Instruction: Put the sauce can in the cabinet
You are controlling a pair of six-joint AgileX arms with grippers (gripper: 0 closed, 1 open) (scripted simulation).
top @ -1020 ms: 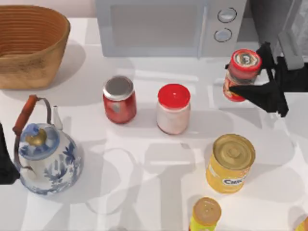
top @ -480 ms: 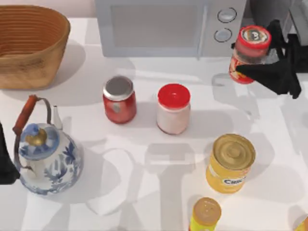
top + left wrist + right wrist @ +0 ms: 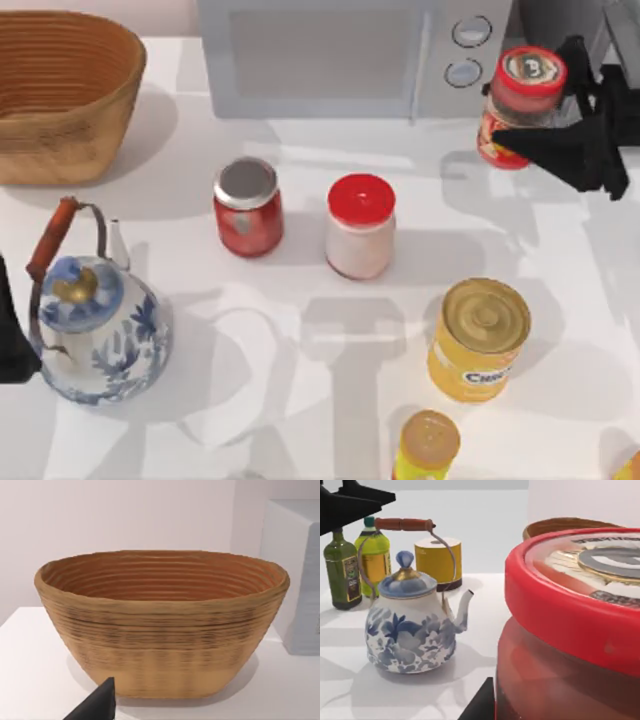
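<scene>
The right gripper [image 3: 540, 130] pinches the sauce can [image 3: 520, 105], lifted off the bench [image 3: 300, 330], just beside the cabinet [image 3: 560, 25]; the left arm's gripper sits parked, fingers' state untellable.

Your right wrist camera looks past the sauce can [image 3: 580, 630], close up, red-rimmed printed lid uppermost. Beyond it stands a blue-and-white teapot [image 3: 412, 625] (wooden handle raised), then a green bottle [image 3: 340, 570], a yellow-green bottle [image 3: 375, 555] and a yellow can [image 3: 438, 560].

one wicker basket [image 3: 62, 95]; one microwave [image 3: 350, 55]; one blue-white teapot [image 3: 100, 330]; two red-lidded jars and cans: sauce can [image 3: 520, 105], white jar [image 3: 360, 228]; one silver-lidded red jar [image 3: 247, 208]; one big yellow can [image 3: 480, 340]; two bottles [image 3: 342, 567].
</scene>
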